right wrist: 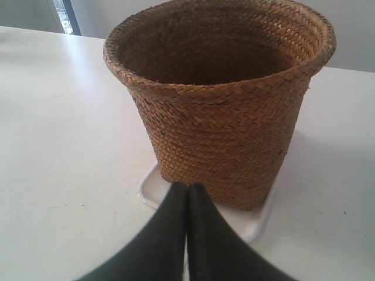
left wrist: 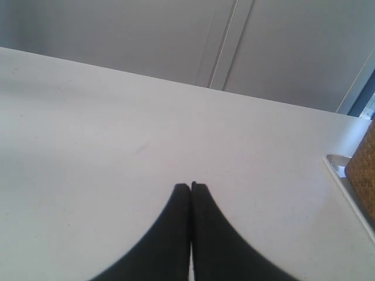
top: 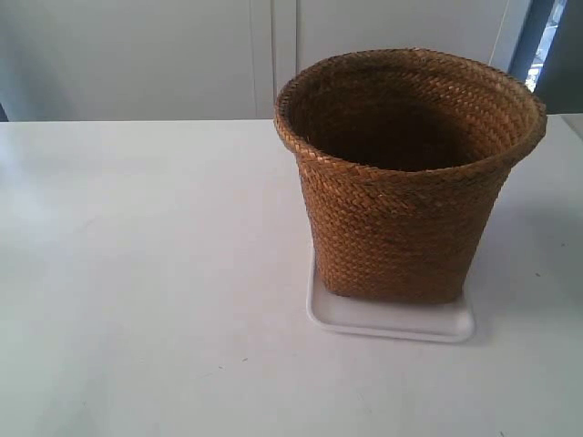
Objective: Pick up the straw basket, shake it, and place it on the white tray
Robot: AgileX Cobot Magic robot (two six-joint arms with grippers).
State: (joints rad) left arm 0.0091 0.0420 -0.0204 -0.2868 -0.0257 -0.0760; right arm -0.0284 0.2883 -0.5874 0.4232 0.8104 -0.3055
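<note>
Task looks complete: the straw basket (top: 405, 218) stands upright on the white tray (top: 392, 323) on the worktop (top: 137, 273); left hand (left wrist: 191, 186) and right hand (right wrist: 187, 186) are both closed, holding nothing.

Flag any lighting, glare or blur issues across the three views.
Exterior view: soft even light, straw basket weave sharp, its inside in deep shadow; white tray low-contrast against the white table. Left wrist view: left gripper a featureless black silhouette. Right wrist view: weave crisp, right gripper equally black.
</note>
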